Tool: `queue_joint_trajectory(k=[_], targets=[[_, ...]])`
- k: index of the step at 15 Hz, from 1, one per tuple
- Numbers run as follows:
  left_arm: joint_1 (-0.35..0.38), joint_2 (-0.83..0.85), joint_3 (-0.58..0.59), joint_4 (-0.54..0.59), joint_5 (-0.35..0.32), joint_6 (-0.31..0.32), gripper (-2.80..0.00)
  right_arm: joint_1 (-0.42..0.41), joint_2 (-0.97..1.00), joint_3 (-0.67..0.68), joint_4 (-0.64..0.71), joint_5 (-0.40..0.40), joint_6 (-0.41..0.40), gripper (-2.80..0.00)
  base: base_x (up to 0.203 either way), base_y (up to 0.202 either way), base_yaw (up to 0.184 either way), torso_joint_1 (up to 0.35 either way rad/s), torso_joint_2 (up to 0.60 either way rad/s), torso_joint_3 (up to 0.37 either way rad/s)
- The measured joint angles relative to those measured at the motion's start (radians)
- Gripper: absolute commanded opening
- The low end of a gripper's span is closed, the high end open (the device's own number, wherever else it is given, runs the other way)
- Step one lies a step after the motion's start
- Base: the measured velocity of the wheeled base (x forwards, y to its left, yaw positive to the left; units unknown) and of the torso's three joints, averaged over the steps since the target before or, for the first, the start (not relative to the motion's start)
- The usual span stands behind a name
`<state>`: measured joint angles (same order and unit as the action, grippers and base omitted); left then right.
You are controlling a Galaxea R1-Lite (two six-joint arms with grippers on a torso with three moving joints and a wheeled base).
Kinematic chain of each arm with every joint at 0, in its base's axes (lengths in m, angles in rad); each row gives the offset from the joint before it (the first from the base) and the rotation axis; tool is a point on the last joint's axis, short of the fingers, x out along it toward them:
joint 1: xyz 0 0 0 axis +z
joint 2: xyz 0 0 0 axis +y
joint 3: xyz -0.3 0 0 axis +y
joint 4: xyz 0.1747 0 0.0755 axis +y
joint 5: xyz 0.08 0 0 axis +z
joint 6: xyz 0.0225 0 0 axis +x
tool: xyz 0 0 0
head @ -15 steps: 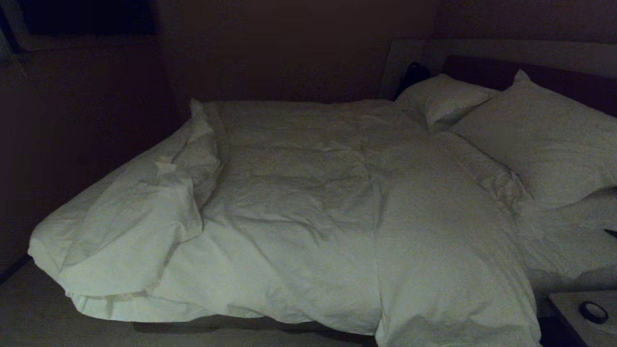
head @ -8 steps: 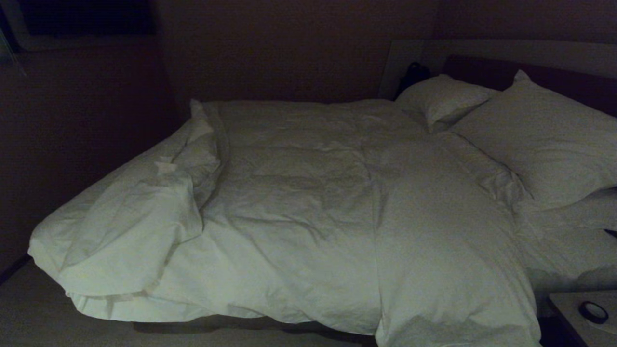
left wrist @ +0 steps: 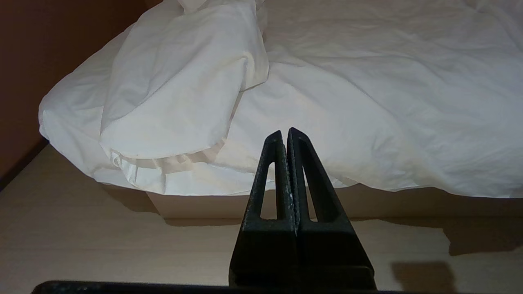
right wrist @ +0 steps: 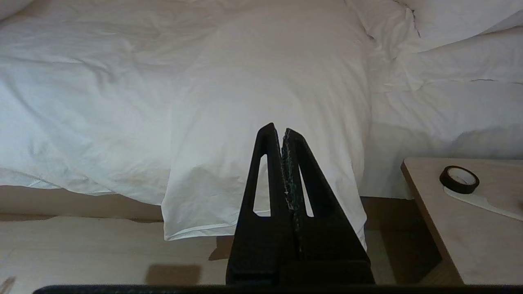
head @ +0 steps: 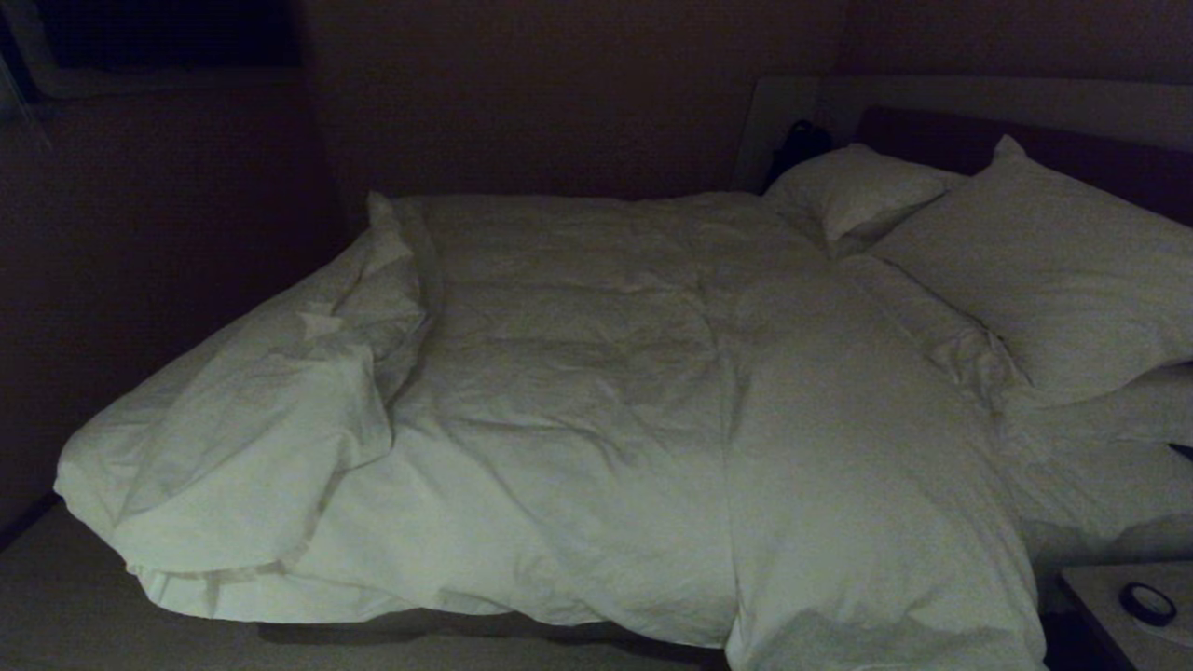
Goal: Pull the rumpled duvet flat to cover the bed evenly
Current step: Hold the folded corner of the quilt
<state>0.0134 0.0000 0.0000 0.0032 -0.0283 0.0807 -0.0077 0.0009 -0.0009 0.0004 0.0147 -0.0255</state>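
Observation:
The white duvet (head: 596, 419) lies rumpled across the bed (head: 447, 623), seen from its long side. At the foot end a corner (head: 280, 419) is folded back over itself. Nearer the pillows a flap (head: 876, 578) hangs over the side almost to the floor. In the left wrist view my left gripper (left wrist: 286, 132) is shut and empty, off the bed's edge in front of the folded duvet corner (left wrist: 179, 90). In the right wrist view my right gripper (right wrist: 278, 130) is shut and empty, in front of the hanging duvet flap (right wrist: 265, 134). Neither arm appears in the head view.
Two white pillows (head: 1053, 270) lean against the dark headboard (head: 941, 135). A small bedside table (right wrist: 474, 220) with a roll of black tape (right wrist: 459, 179) stands by the bed. Pale floor (left wrist: 81, 245) runs along the bed's near side, and a dark wall (head: 158, 280) stands past the foot end.

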Motion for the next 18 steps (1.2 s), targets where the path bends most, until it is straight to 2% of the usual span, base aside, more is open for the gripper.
queue_joint_trajectory(k=[18], targets=[[0.001, 0.0, 0.0, 0.0, -0.001, 0.003, -2.8, 0.001, 0.0, 0.0, 0.0, 0.0, 0.0, -2.8, 0.0, 0.006, 0.0, 0.0, 0.0, 0.0]])
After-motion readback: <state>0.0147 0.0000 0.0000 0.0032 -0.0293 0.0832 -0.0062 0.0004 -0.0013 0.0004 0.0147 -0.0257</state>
